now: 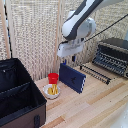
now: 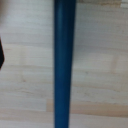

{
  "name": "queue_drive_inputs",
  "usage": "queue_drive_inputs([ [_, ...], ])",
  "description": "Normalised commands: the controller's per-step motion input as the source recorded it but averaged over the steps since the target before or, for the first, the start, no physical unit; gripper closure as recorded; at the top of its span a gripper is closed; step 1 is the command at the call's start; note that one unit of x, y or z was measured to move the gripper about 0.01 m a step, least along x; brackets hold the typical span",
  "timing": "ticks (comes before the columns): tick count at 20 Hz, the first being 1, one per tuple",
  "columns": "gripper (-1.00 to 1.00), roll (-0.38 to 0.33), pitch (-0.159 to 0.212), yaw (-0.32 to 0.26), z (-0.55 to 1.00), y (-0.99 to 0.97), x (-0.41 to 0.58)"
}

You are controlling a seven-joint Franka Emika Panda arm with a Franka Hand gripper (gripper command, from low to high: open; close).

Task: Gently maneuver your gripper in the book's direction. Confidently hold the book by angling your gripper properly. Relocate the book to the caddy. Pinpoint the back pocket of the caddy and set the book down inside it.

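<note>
The claw (image 1: 73, 59) hangs directly above the book (image 1: 73, 77), close to its top edge but apparently not touching it. Its fingers stand wide open. The wrist view looks straight down on the book's (image 2: 64, 65) upper edge, a thin dark-blue strip with pale desk (image 2: 100, 75) on both sides. The book stands upright, so a straight descent should straddle it. Beyond it from the claw sit a red cup (image 1: 53, 78) and, farther off, the caddy (image 1: 20, 95).
</note>
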Motion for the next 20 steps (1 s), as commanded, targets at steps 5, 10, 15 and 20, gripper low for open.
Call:
queue_drive_inputs([
  [5, -1.0, 0.0, 0.048, 0.042, -0.33, -0.08, 0.031],
  [10, 1.0, 0.0, 0.07, -0.086, -0.31, 0.0, 0.07],
  [15, 1.0, 0.0, 0.063, -0.126, -0.18, 0.0, 0.131],
  [20, 1.0, -0.01, 0.011, -0.028, -0.06, 0.18, 0.116],
])
